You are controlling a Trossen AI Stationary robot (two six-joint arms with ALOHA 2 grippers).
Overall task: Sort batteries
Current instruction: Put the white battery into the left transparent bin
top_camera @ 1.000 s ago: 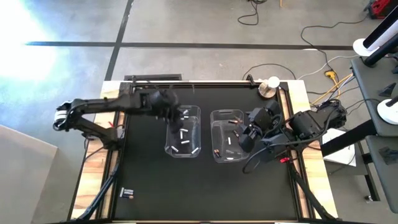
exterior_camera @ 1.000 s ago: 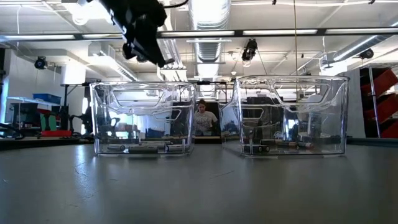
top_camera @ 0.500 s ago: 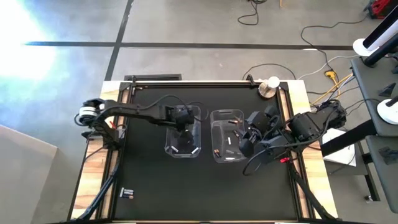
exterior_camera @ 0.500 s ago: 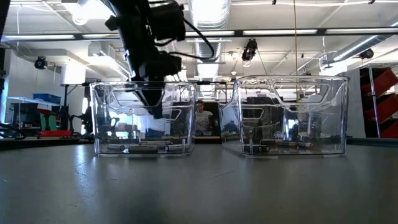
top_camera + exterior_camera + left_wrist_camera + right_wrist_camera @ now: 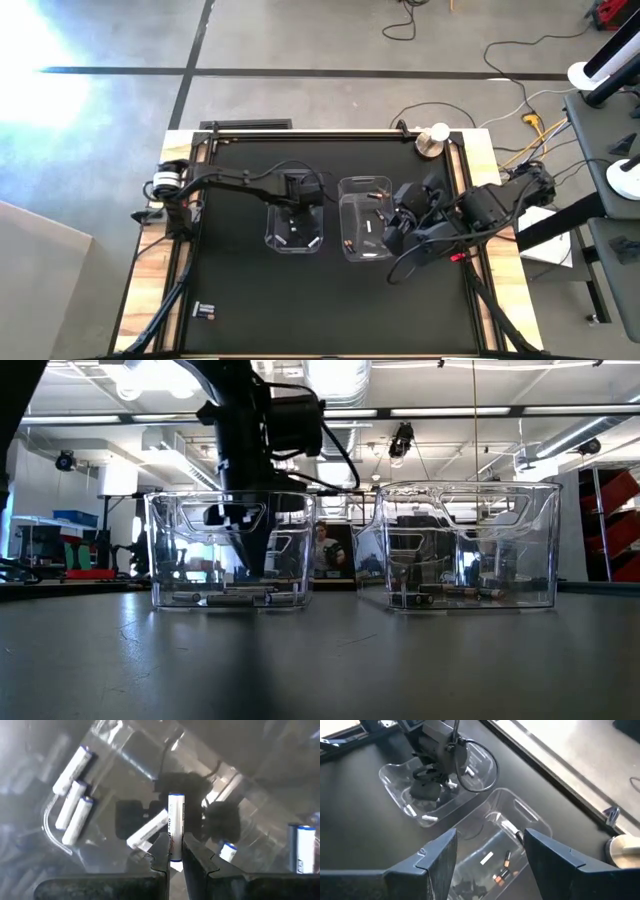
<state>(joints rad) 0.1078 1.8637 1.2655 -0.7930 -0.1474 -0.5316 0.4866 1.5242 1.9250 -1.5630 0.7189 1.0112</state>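
Two clear bins stand side by side mid-table: the left bin (image 5: 272,238) holds several white batteries (image 5: 75,795), and the right bin (image 5: 352,250) holds dark copper-ended ones (image 5: 501,876) and a white one. My left gripper (image 5: 173,852) reaches down inside the left bin (image 5: 170,550), shut on a white battery with a blue band (image 5: 175,817). My right gripper (image 5: 490,845) hovers open above the right bin's right side (image 5: 395,228), nothing between its fingers. My left gripper pinches the white battery by its end nearest the wrist (image 5: 174,845) between its two fingers (image 5: 161,851). The fingers come from above, pointing steeply down, and the battery lies along them, sticking out past the fingertips. Its blue-banded free end (image 5: 176,796) points at the bin's floor.
Two loose batteries (image 5: 204,311) lie near the table's near left corner. A round tape-like roll (image 5: 432,140) sits at the far right corner. Wooden rails (image 5: 480,200) edge the black mat on both sides. A person shows in the room behind the bins (image 5: 325,550).
My left gripper has come down from above the left bin's far rim into the bin, moving toward the table's near and right edges and tipping to point more steeply down, still shut. My right gripper has kept still.
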